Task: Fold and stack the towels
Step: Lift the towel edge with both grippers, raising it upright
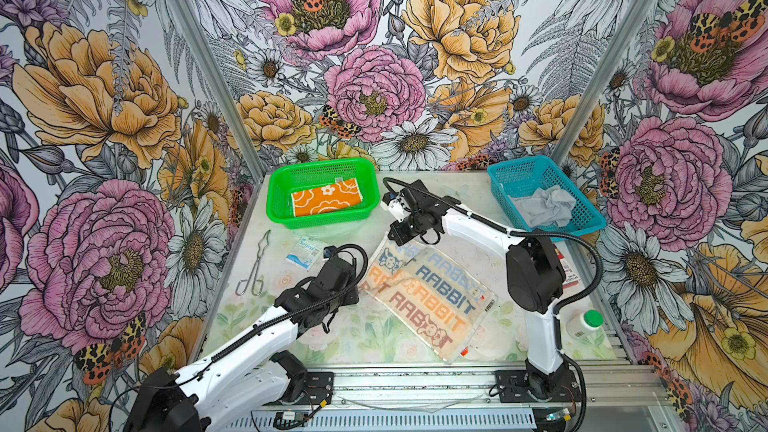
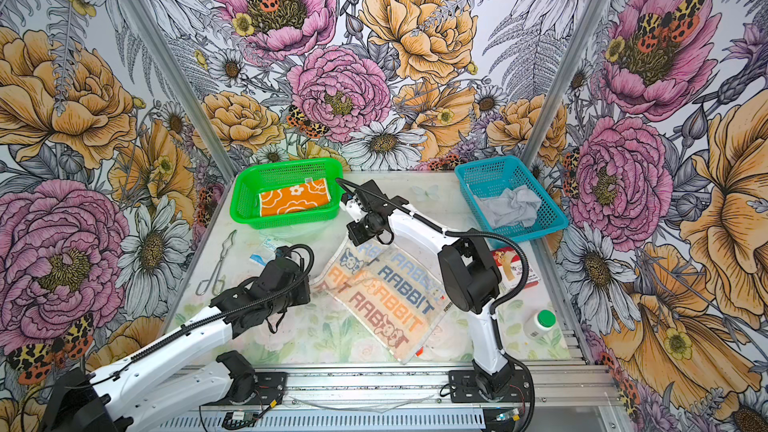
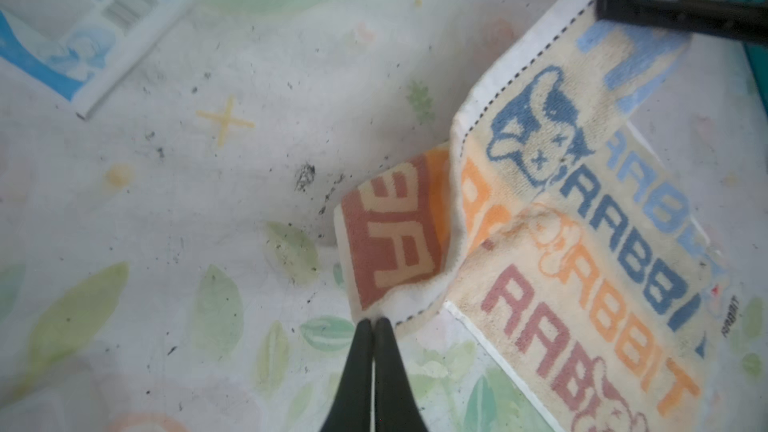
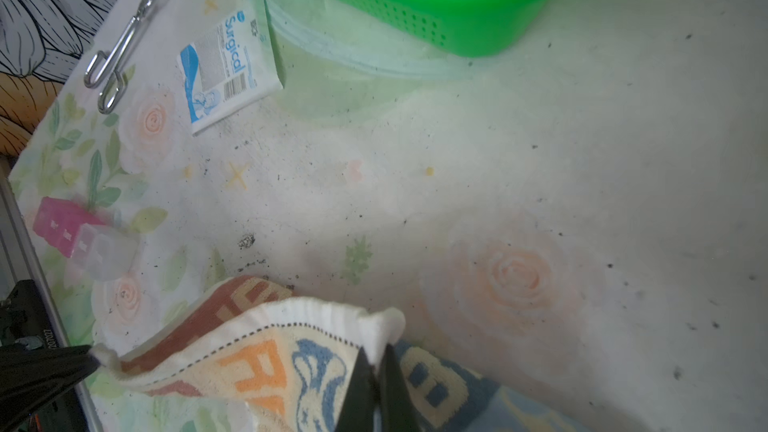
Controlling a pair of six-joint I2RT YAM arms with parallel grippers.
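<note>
Lettered towel (image 1: 432, 297) lies partly folded; left jaws pinch one corner; right jaws pinch another.

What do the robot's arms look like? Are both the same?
Yes, they match. The left arm and right arm have smooth white shells and chunky black joints. A black ribbed cable runs along each. The jaws are thin, black and pointed.

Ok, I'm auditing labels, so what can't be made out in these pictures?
Red-white carton: both top views, mostly hidden behind the right arm.
Sachet: left wrist view, cut off by the picture's edge.
Bottle label: both top views, too small to read.
</note>
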